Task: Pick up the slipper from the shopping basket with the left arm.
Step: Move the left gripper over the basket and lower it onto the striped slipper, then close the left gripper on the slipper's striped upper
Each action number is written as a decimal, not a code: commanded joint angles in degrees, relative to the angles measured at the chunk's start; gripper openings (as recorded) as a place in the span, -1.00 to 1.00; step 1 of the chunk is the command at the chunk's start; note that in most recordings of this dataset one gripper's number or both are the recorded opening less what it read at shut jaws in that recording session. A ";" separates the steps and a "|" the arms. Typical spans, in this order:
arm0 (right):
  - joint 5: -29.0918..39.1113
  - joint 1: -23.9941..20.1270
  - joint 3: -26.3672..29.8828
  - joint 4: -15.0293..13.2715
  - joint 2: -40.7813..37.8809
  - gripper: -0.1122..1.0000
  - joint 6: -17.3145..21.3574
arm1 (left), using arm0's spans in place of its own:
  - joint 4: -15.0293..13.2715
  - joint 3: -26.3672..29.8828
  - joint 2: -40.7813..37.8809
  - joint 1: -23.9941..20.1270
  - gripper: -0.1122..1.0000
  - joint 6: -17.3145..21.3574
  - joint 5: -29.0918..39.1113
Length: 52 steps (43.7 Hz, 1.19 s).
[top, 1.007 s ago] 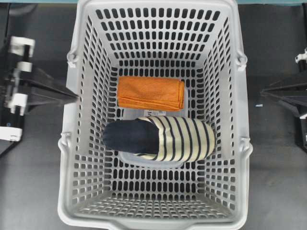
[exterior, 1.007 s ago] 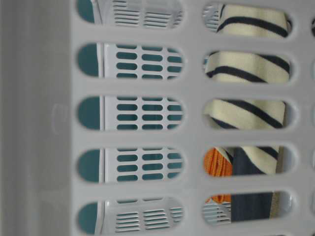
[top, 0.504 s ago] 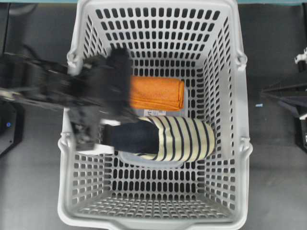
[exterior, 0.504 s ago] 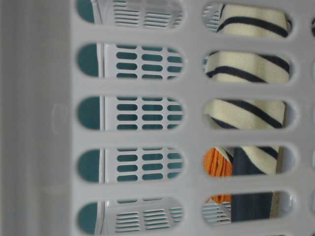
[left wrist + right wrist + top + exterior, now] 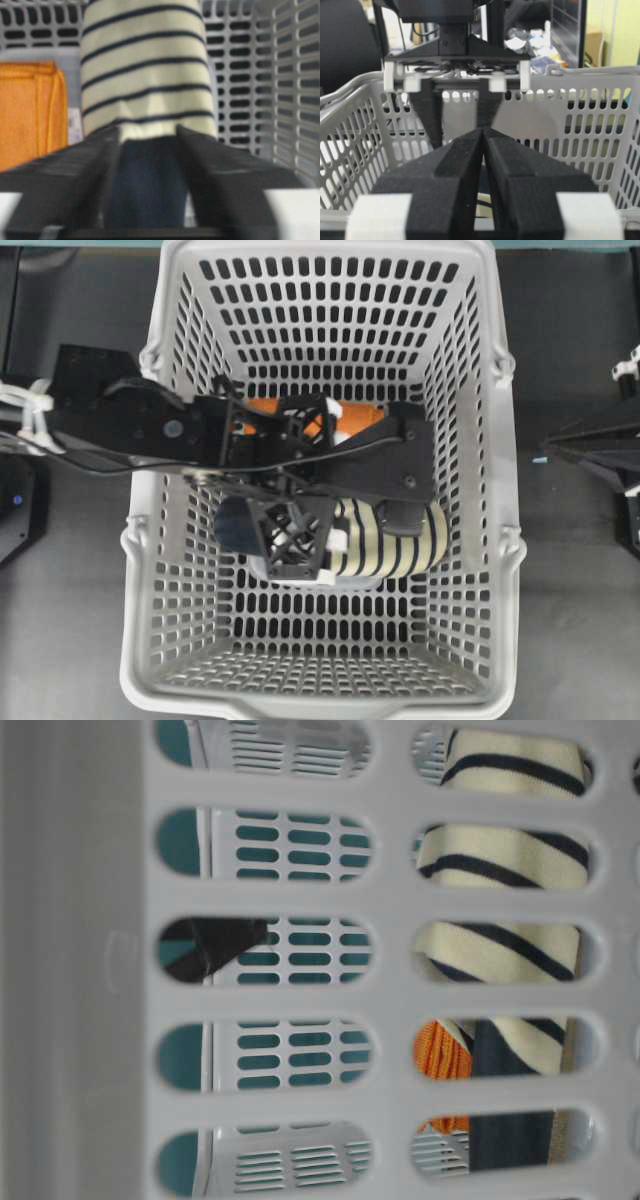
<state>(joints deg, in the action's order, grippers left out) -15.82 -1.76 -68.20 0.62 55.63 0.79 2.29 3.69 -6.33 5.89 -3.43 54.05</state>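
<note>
The slipper (image 5: 392,545), cream with navy stripes and a navy heel, lies on the floor of the light-grey shopping basket (image 5: 330,246), toe to the right. The left arm reaches in from the left and covers much of it. My left gripper (image 5: 310,540) hangs over the heel end. In the left wrist view the gripper (image 5: 147,131) is open, its fingers (image 5: 220,170) on either side of the navy heel (image 5: 147,185), with the striped upper (image 5: 145,65) ahead. My right gripper (image 5: 483,130) is shut and empty outside the basket's right wall (image 5: 550,445).
A folded orange cloth (image 5: 365,413) lies just behind the slipper, to the left of it in the left wrist view (image 5: 27,110). The slotted basket walls (image 5: 290,100) stand close on all sides. A black arm part (image 5: 210,945) shows through the wall slots.
The left arm has swung from its rest at the left into the basket and come down over the slipper's heel. The slipper, the cloth and the right arm have not moved.
</note>
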 commanded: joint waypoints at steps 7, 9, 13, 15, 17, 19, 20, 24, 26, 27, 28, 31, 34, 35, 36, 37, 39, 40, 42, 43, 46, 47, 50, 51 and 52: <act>-0.18 -0.18 -0.09 0.18 -0.35 -0.80 -0.09 | 0.26 1.85 -3.16 0.26 0.83 -0.26 -0.18; -0.18 -0.18 -0.18 0.18 -0.35 -0.80 0.00 | 0.26 1.85 -4.13 0.44 0.84 -0.79 -0.18; -0.26 -0.18 -0.26 0.18 -0.26 -0.80 0.00 | 0.26 1.23 -5.80 0.44 0.84 -2.20 0.00; -0.18 -0.18 -0.35 0.18 -0.26 -0.80 0.00 | 0.26 0.79 -6.15 0.26 0.84 -2.90 0.26; -0.26 -0.18 -0.44 0.18 -0.26 -0.80 0.00 | 0.26 0.00 -6.77 0.09 0.84 -3.60 0.88; -0.26 -0.18 -0.44 0.18 -0.26 -0.80 0.00 | 0.26 -0.79 -7.12 -0.09 0.84 -3.78 1.05; -0.18 -0.18 -0.35 0.18 -0.26 -0.80 0.00 | 0.26 -1.14 -7.21 -0.18 0.84 -3.78 0.97; -0.18 -0.18 -0.62 0.18 -0.26 -0.80 0.00 | 0.26 -3.34 -7.65 -0.35 0.84 -3.78 0.62; -0.18 -0.18 -0.79 0.18 -0.35 -0.80 0.00 | 0.26 -4.04 -7.56 -0.44 0.83 -3.78 0.53; -0.18 -0.18 -0.79 0.18 -0.35 -0.80 0.00 | 0.26 -4.31 -7.47 -0.44 0.83 -3.78 0.44; -0.18 -0.18 -0.88 0.18 -0.26 -0.80 0.00 | 0.26 -4.66 -7.38 -0.53 0.82 -3.78 0.26; -0.18 -0.18 -0.88 0.18 -0.26 -0.80 0.00 | 0.35 -5.36 -7.21 -0.53 0.77 -3.60 -0.53; -0.18 -0.18 -0.88 0.18 -0.35 -0.80 0.00 | 0.26 -5.71 -7.12 -0.53 0.62 -3.43 -0.70; -0.18 -0.18 -0.88 0.18 -0.26 -0.80 0.00 | 0.26 -5.71 -7.12 -0.53 0.54 -3.25 -0.79; -0.18 -0.18 -0.88 0.26 -0.35 -0.80 0.00 | 0.26 -5.71 -7.03 -0.53 0.43 -3.08 -0.70; -0.18 -0.18 -0.88 0.18 -0.26 -0.80 0.00 | 0.26 -5.63 -7.03 -0.53 0.34 -2.90 -0.70; -0.18 -0.18 -0.88 0.18 -0.35 -0.80 0.09 | 0.35 -5.45 -7.03 -0.44 0.11 -2.55 -0.70; -0.18 -0.18 -0.88 0.18 -0.26 -0.80 0.00 | 0.26 -5.27 -7.03 -0.35 0.00 -2.29 -0.70; -0.18 -0.18 -0.97 0.18 -0.26 -0.80 0.00 | 0.26 -4.66 -7.03 -0.26 -0.34 -1.76 -0.70; -0.18 -0.18 -0.97 0.18 -0.26 -0.80 0.09 | 0.26 -4.39 -6.86 -0.26 -0.45 -1.58 -0.70; -0.26 -0.18 -0.97 0.18 -0.26 -0.80 0.09 | 0.26 -3.25 -6.50 -0.18 -0.67 -1.23 -0.35; -0.18 -0.18 -1.05 0.18 -0.35 -0.80 0.09 | 0.26 -2.81 -6.33 -0.18 -0.69 -1.14 -0.26; -0.18 -0.18 -0.97 0.35 -0.26 -0.80 0.09 | 0.26 -1.23 -5.80 -0.09 -0.69 -1.14 0.62; -0.18 -0.18 -0.97 0.44 -0.26 -0.80 0.09 | 0.26 -0.70 -5.63 -0.09 -0.69 -1.14 1.05; -0.18 -0.26 -0.97 0.53 -0.26 -0.80 0.09 | 0.26 0.00 -5.45 0.00 -0.69 -1.14 1.49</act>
<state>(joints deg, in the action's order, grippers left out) -15.73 -1.85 -69.52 0.70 55.63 0.79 2.37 0.79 -14.06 5.54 -4.48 54.58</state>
